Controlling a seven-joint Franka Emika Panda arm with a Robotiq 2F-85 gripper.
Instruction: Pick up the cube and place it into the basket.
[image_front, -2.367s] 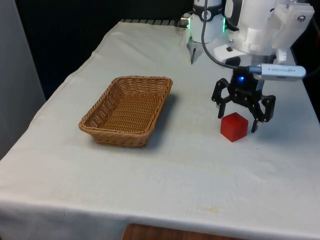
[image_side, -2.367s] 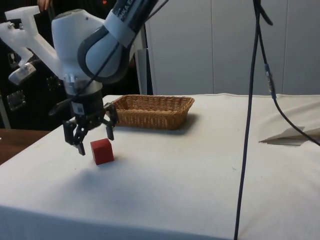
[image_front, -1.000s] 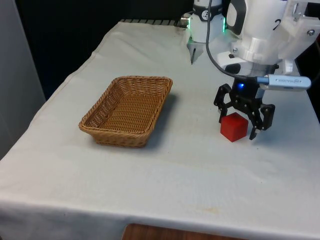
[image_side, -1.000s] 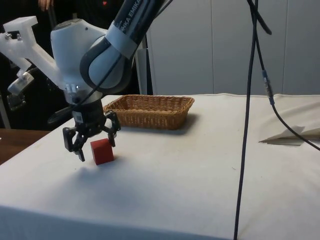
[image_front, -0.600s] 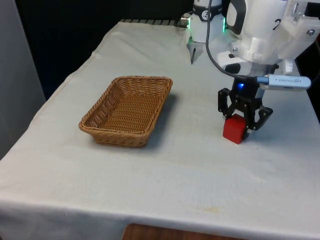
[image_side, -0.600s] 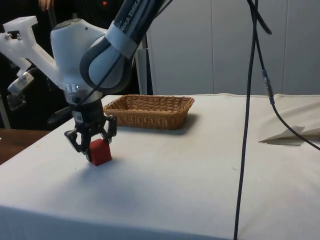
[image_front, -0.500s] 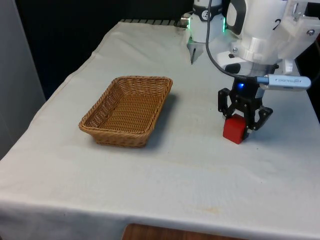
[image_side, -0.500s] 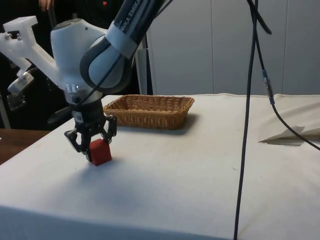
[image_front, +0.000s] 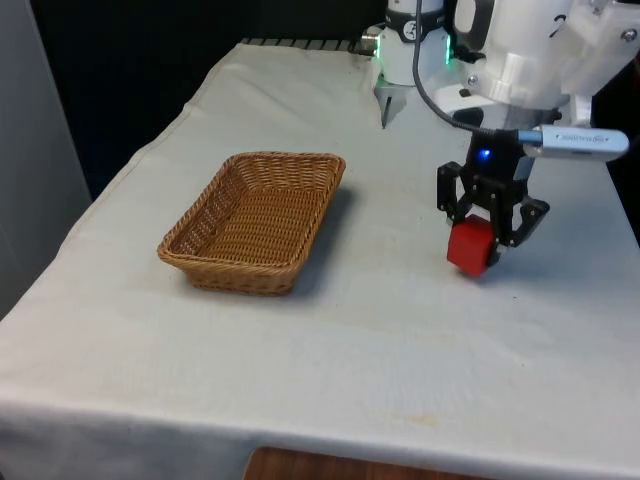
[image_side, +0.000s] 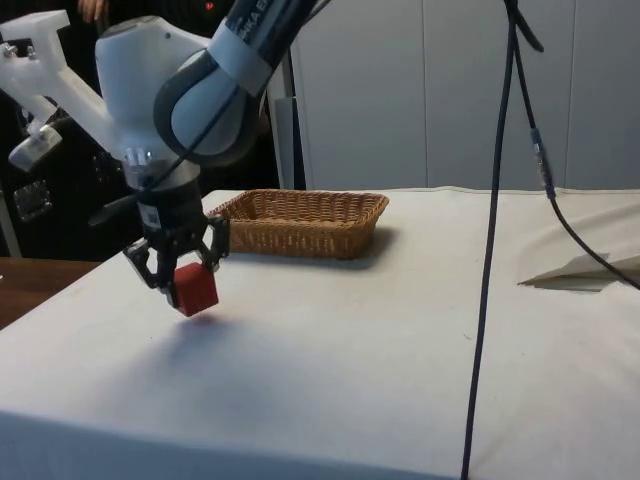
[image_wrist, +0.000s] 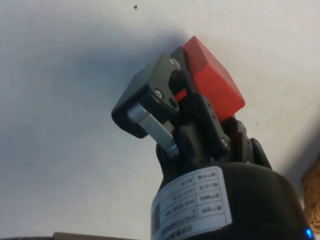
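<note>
Claw is clamped on the red cube, fingers pressing two opposite faces. Cube hangs clear of the cloth, a gap showing under it in the side view, where the claw grips the cube with a soft shadow on the cloth below. Cube sits tilted in the grip, one corner lowest. In the wrist view the cube is pinched at the fingertips, one finger flat against its side, the other mostly hidden behind it. Basket is wicker, rectangular, open side up, and lies well apart from the claw, off toward the front view's left; nothing inside it. In the side view the basket sits beyond the claw, further along the table and a bit to that picture's right, its near rim close behind the claw in the picture. Claw points roughly straight down, white arm rising above it. A dark cable hangs down across the side view, well clear of claw and cube.
</note>
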